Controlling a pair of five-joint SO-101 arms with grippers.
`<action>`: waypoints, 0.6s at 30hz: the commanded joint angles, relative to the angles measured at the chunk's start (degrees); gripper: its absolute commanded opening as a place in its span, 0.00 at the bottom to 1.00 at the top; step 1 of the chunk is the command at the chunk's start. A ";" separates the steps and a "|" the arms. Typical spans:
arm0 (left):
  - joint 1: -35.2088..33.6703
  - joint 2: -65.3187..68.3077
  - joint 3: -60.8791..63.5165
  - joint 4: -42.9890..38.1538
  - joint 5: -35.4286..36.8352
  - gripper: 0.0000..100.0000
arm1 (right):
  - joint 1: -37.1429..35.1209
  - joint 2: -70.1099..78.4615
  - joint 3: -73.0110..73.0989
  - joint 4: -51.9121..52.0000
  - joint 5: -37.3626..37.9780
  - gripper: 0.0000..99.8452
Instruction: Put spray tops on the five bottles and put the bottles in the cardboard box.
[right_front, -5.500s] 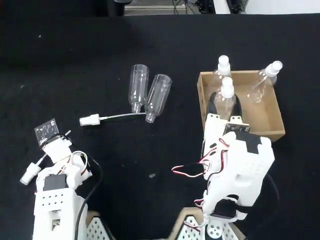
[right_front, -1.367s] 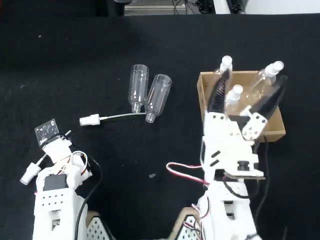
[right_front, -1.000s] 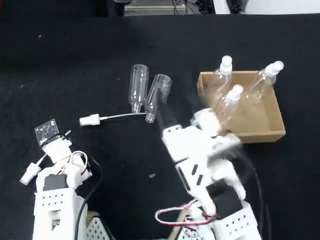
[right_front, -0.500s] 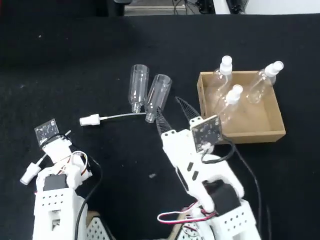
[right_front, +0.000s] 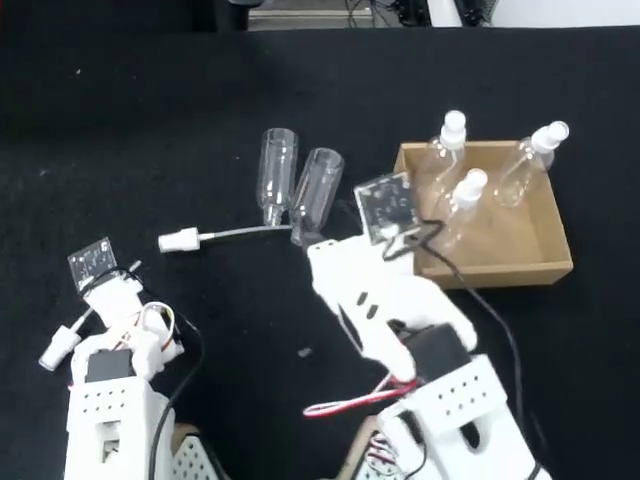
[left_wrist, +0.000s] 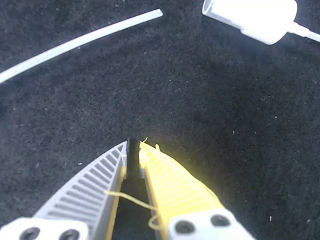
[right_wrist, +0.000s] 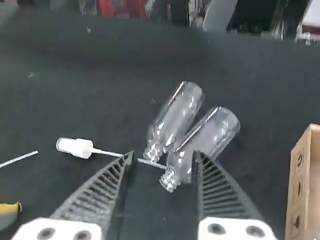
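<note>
Two clear bottles without tops lie side by side at mid-table, one (right_front: 277, 172) farther left, the other (right_front: 316, 195) beside it. In the right wrist view they are the farther bottle (right_wrist: 175, 115) and the nearer bottle (right_wrist: 205, 137). My right gripper (right_wrist: 162, 156) hangs open just short of their necks, the nearer neck in line with its gap. A spray top (right_front: 180, 240) with its tube lies left of the bottles. The cardboard box (right_front: 490, 268) holds three capped bottles (right_front: 460, 205). My left gripper (left_wrist: 134, 146) is shut and empty above the cloth near a second spray top (left_wrist: 255, 17).
The second spray top's white tube (left_wrist: 80, 42) lies on the black cloth by the left gripper. The second spray top (right_front: 60, 347) sits at the table's left front, beside the left arm (right_front: 110, 340). The box's edge (right_wrist: 305, 175) shows to the side of the right gripper.
The right arm let go of a capped bottle in the box, drew back and swung left toward the two bare bottles with its fingers open. The left arm has not moved.
</note>
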 joint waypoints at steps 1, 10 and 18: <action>-0.40 -0.18 0.13 -0.62 0.26 0.04 | 0.97 5.67 -4.00 -1.76 -0.70 0.15; -0.40 -0.18 0.13 -0.62 0.26 0.04 | 0.97 24.22 -14.46 -1.67 -1.14 0.23; -0.40 -0.18 0.13 -0.62 0.26 0.04 | 0.97 35.74 -20.09 -8.70 -15.30 0.28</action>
